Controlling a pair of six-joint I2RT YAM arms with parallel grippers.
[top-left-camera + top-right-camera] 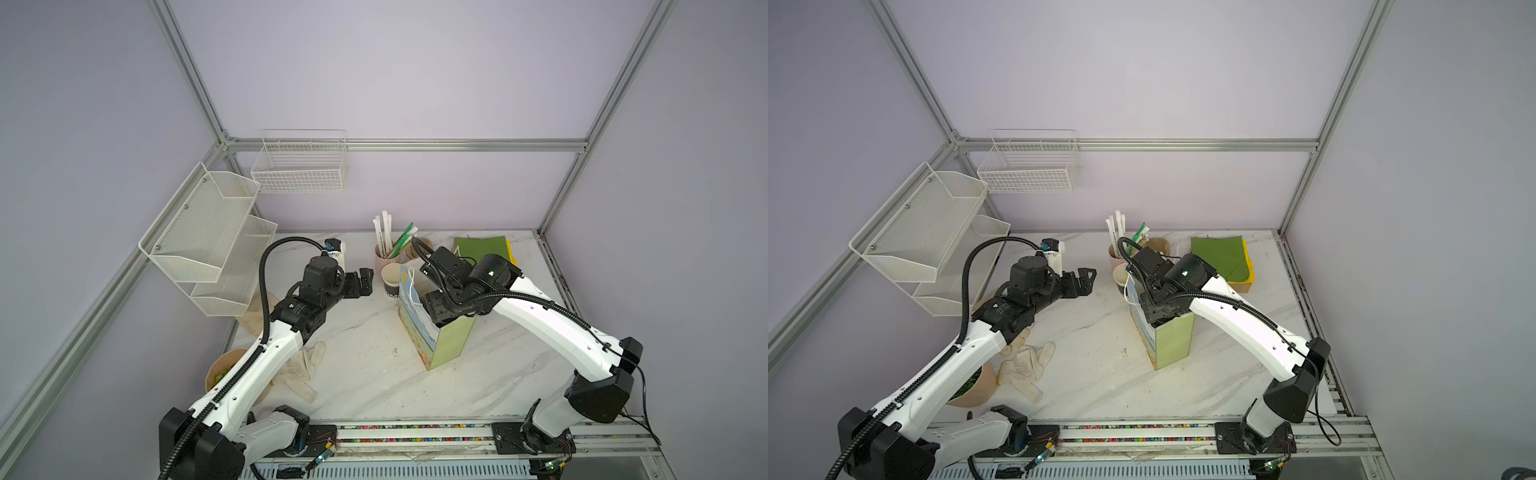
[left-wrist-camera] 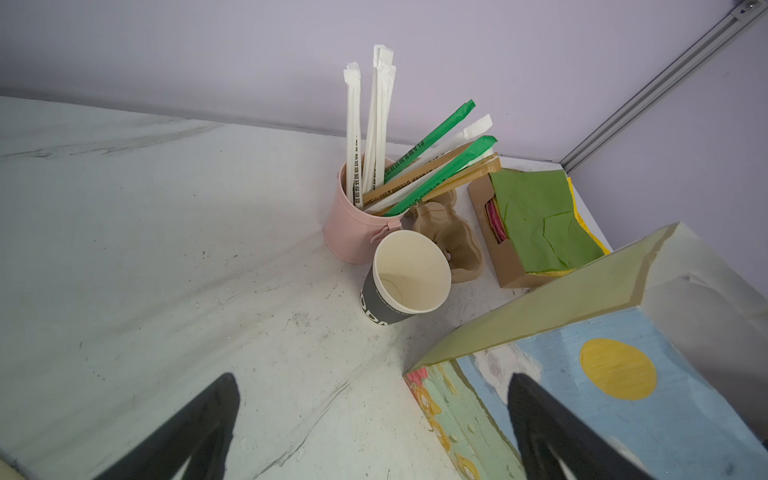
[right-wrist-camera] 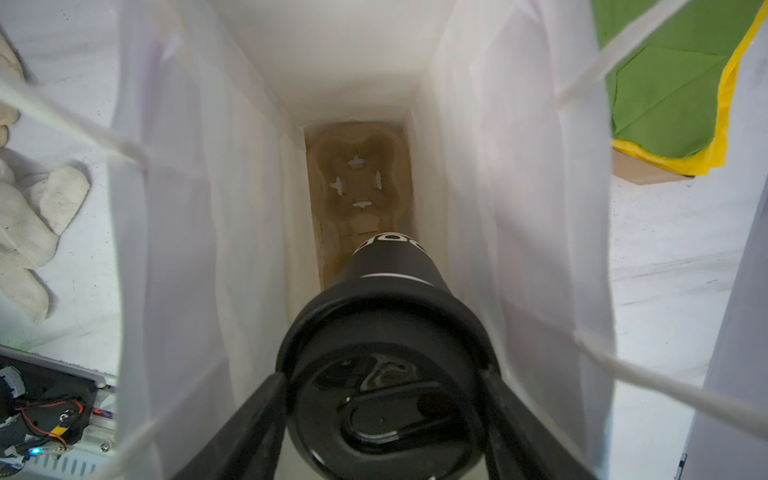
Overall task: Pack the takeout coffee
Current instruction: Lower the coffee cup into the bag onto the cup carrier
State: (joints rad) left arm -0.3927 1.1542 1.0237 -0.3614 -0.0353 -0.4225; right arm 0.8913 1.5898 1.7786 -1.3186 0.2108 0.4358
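The takeout coffee (image 3: pixel 386 316) is a black cup with white lettering and a round black lid. My right gripper (image 3: pixel 384 376) is shut on it at the lid's rim, one finger on each side. The cup hangs inside the paper bag (image 3: pixel 232 166), above a brown pulp cup carrier (image 3: pixel 359 183) lying on the bag's floor. In both top views the bag (image 1: pixel 451 336) (image 1: pixel 1177 336) stands upright mid-table and the right wrist reaches down into its mouth, hiding the fingers and the cup. My left gripper (image 1: pixel 363 282) (image 2: pixel 372 378) is open and empty, left of the bag.
A lidless black cup (image 1: pixel 391 279) (image 2: pixel 405 278) stands by a pink cup of straws (image 1: pixel 386 253) behind the bag. A box of green napkins (image 1: pixel 482 249) sits at the back right. White gloves (image 1: pixel 303 370) and a bowl (image 1: pixel 224 370) lie front left; wire racks (image 1: pixel 208 237) hang on the left wall.
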